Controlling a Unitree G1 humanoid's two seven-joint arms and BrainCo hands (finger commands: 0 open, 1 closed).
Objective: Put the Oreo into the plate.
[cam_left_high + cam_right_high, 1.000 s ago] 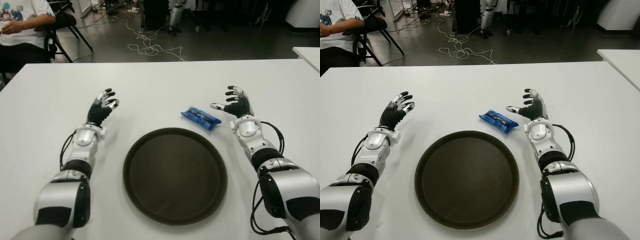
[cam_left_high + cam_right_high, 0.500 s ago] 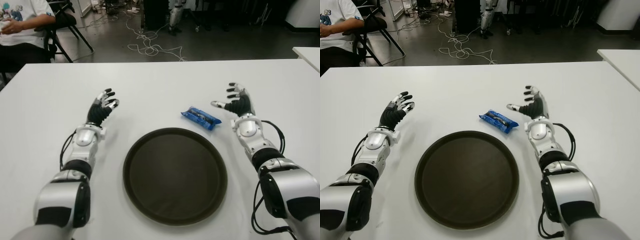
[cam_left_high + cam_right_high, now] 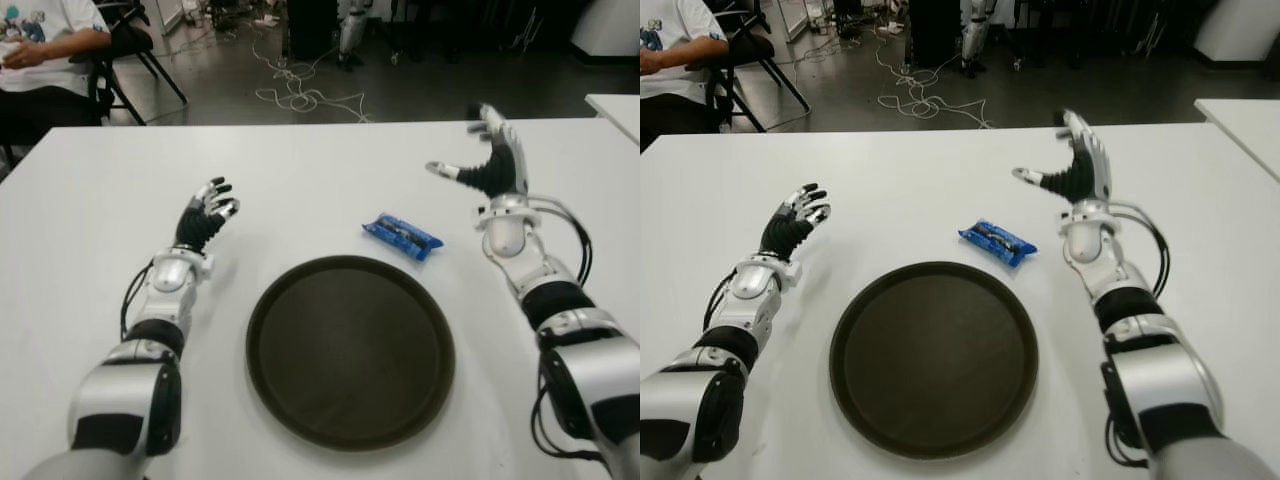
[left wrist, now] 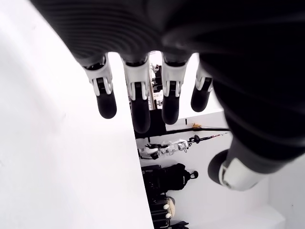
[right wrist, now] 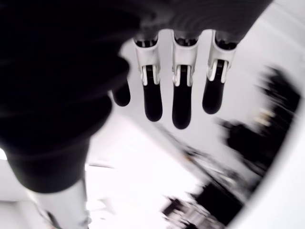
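The blue Oreo packet (image 3: pixel 402 235) lies flat on the white table (image 3: pixel 320 160), just beyond the far right rim of the round dark plate (image 3: pixel 350 350). My right hand (image 3: pixel 490 165) hangs raised above the table, to the right of and beyond the packet, fingers spread and holding nothing. My left hand (image 3: pixel 205 215) shows left of the plate, open and holding nothing. In the right wrist view the fingers (image 5: pixel 176 95) extend straight; in the left wrist view the fingers (image 4: pixel 140 102) hang relaxed.
A seated person (image 3: pixel 45 45) is at the far left beyond the table. Cables (image 3: pixel 300 95) lie on the floor behind the table. Another white table's corner (image 3: pixel 615 105) shows at the right.
My right hand has moved further up and away, beyond the packet. The left hand, packet and plate have not moved.
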